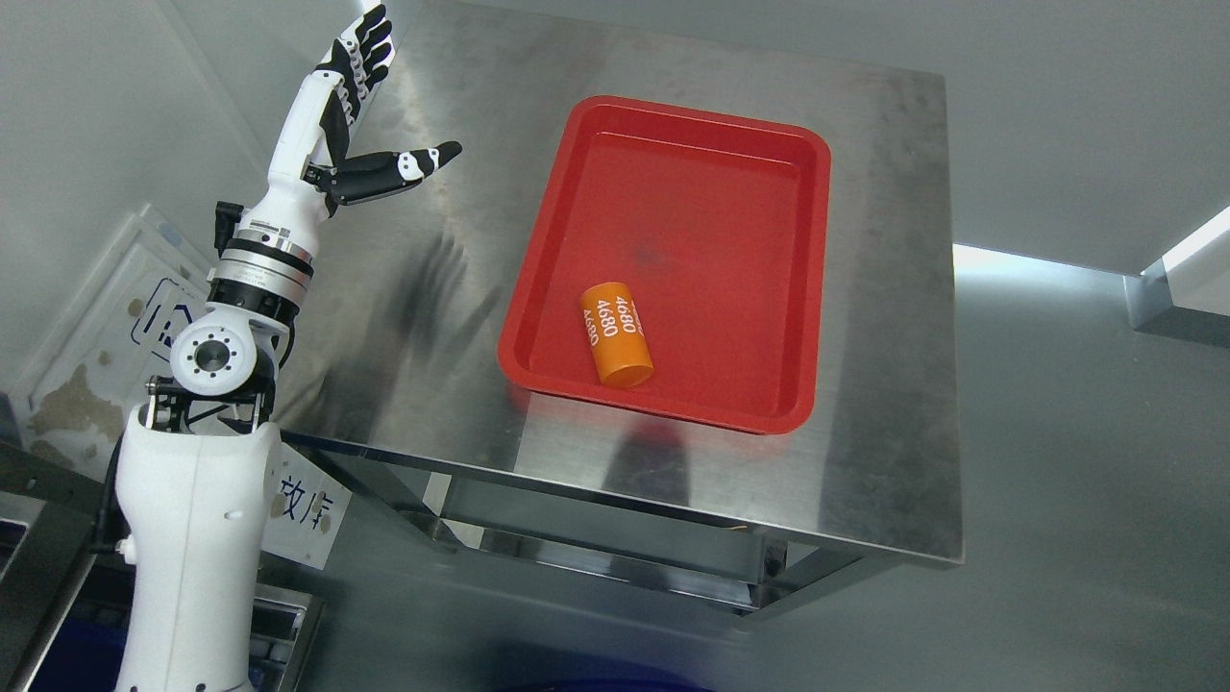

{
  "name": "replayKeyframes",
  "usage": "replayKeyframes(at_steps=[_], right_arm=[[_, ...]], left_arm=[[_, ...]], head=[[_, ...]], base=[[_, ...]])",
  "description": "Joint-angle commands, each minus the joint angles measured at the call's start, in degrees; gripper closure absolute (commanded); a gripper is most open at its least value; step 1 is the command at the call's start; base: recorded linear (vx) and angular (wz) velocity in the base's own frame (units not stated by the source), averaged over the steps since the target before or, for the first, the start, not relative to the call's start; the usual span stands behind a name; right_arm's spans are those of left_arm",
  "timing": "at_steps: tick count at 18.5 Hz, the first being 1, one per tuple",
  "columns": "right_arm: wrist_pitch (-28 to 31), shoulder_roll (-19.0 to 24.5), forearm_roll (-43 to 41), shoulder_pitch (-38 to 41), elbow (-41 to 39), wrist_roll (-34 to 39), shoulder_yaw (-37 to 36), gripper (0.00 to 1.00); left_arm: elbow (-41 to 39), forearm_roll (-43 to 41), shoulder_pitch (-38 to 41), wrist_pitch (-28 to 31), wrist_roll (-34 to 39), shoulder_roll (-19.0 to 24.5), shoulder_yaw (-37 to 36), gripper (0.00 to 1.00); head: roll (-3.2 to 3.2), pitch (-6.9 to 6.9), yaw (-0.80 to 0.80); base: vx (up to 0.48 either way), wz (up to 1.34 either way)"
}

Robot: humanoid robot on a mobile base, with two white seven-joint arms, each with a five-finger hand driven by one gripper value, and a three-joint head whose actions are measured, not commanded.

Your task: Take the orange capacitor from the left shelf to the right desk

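Note:
An orange capacitor (616, 333) with white print lies on its side in the near left part of a red tray (769, 173). The tray sits on a steel table (894, 288). My left hand (370, 115) is raised above the table's far left part, fingers spread and thumb out, holding nothing. It is well to the left of the tray and apart from the capacitor. My right arm does not show.
The table's front edge (615, 500) runs across the lower middle, with a steel frame under it. A white sign with blue print (125, 317) leans at the left, behind my arm. Grey floor lies to the right, with a metal ledge (1182, 279) at the right edge.

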Motion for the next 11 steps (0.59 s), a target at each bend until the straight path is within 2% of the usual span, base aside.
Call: replayKeyframes(at_steps=[1, 3, 11], right_arm=[[0.0, -1.0, 0.0, -0.1, -1.9, 0.0, -0.6, 0.00], [0.0, -1.0, 0.0, -0.1, -1.9, 0.0, -0.6, 0.00], [0.0, -1.0, 0.0, -0.1, -1.9, 0.0, -0.6, 0.00]], left_arm=[[-0.8, -0.6, 2.0, 0.0, -0.4, 2.7, 0.7, 0.00], [-0.8, -0.6, 3.9, 0.1, -0.4, 4.8, 0.5, 0.00], [-0.8, -0.6, 4.2, 0.1, -1.1, 4.8, 0.6, 0.00]], head=[[0.00, 0.00, 0.00], [0.00, 0.00, 0.00], [0.00, 0.00, 0.00]], base=[[0.000, 0.00], [0.000, 0.00], [0.000, 0.00]])
